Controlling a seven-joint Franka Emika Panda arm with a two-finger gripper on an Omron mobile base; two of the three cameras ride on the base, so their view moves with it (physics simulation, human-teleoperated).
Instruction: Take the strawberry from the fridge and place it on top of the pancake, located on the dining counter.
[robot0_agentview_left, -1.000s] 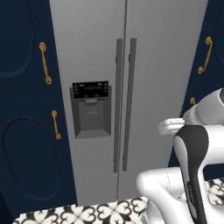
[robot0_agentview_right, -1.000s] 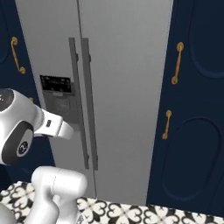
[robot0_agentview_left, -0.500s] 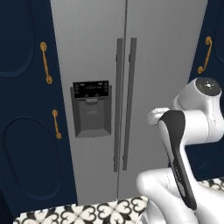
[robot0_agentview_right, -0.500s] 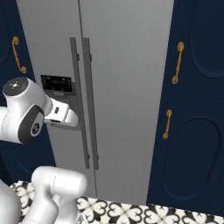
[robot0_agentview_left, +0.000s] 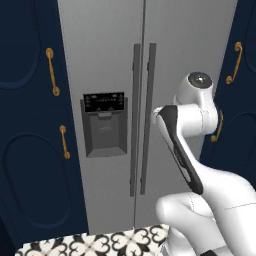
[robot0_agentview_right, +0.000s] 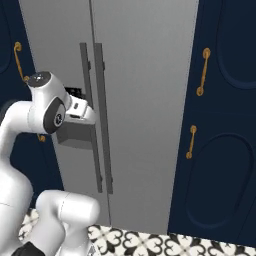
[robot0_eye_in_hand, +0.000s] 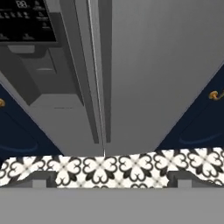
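Fridge (robot0_agentview_left: 175, 60) doors flat grey, shut, with long straight handles (robot0_agentview_left: 142, 117).

The fridge (robot0_agentview_left: 107, 60) is seen shut, its dispenser panel (robot0_agentview_left: 104, 124) set left of the twin handles (robot0_agentview_left: 142, 117). Navy cabinets (robot0_agentview_left: 30, 130) flank the fridge; patterned floor tiles (robot0_agentview_left: 100, 243) lie below it.

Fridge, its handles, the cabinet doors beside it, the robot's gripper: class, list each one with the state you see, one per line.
fridge: both doors shut, nothing inside on show.
fridge handles: upright, side by side at the door seam, nothing gripping them.
dispenser panel: set in the left door, dark.
cabinet doors: shut, gold handles.
gripper: open, holding nothing, facing the fridge doors; fingers wide apart.
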